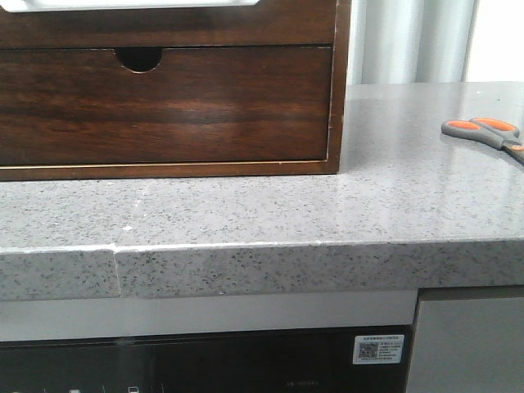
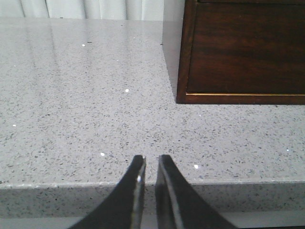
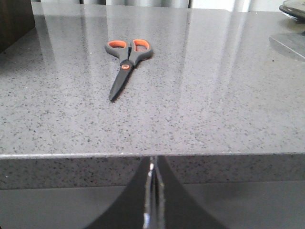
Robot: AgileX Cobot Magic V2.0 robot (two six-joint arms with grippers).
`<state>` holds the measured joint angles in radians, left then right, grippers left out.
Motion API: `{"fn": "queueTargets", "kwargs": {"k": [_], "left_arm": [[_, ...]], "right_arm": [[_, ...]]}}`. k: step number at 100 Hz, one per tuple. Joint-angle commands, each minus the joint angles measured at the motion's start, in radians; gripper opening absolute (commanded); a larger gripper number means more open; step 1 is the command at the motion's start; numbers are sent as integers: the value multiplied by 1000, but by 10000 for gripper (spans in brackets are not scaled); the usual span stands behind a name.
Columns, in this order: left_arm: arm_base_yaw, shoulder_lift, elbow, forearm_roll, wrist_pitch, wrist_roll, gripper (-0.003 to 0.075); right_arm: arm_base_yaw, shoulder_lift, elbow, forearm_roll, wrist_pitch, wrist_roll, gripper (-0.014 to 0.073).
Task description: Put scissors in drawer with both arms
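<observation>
Scissors: the scissors (image 1: 489, 134) are lying flat on the tabletop (image 1: 327, 205) at 3 o'clock in the front view, partly cut off by the picture's edge; in the right wrist view (image 3: 126, 62) they are showing whole, blades closed, grey handles with orange loop inserts and an orange pivot.
Scissors' contact: nothing is touching them; they are lying well apart from the cabinet.
Drawer: the drawer (image 1: 164, 20) is sitting at 12 o'clock in the front view, in the top of the cabinet (image 1: 337, 98), with a white strip (image 1: 131, 4) showing along its upper edge; only its lower part is in the picture.
Notched drawer: the notched drawer (image 1: 164, 106) is sitting just below it, closed, with its half-round notch at the top edge.
Cabinet: it is standing on the tabletop, at 10 to 12 o'clock in the front view; one lower corner of it is showing in the left wrist view (image 2: 183, 62).
Right claw: the right claw (image 3: 151, 167) is hanging below the tabletop's front edge, its fingers pressed together and holding nothing, well apart from the scissors.
Left claw: the left claw (image 2: 151, 161) is hanging at the tabletop's front edge, its fingers slightly parted with a narrow gap, holding nothing.
Tabletop: grey speckled stone, with a seam (image 1: 115, 262) showing in its front edge.
</observation>
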<state>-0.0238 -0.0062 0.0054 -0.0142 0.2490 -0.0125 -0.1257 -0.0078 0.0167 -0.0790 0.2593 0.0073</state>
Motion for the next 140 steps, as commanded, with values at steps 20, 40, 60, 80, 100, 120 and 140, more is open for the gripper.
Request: {"fn": "queueTargets", "kwargs": {"k": [20, 40, 60, 80, 100, 120, 140], "left_arm": [[-6, -34, 16, 4, -114, -1, 3], [-6, -34, 16, 7, -114, -1, 3], [-6, -34, 16, 7, -114, -1, 3], [-6, -34, 16, 7, -114, -1, 3], [-6, -34, 16, 7, -116, -1, 3], [-6, -34, 16, 7, -121, -1, 3], [-6, -34, 16, 7, -121, -1, 3]], "right_arm": [[-7, -22, 13, 53, -169, -7, -106], [-7, -22, 13, 53, -173, -7, -106], [-7, -22, 13, 53, -171, -7, -106], [-7, -22, 13, 53, -171, -7, -106], [-7, -22, 13, 53, -171, -7, -106], [-7, -22, 13, 87, -171, -7, -106], [-7, -22, 13, 87, -171, -7, -106]]}}
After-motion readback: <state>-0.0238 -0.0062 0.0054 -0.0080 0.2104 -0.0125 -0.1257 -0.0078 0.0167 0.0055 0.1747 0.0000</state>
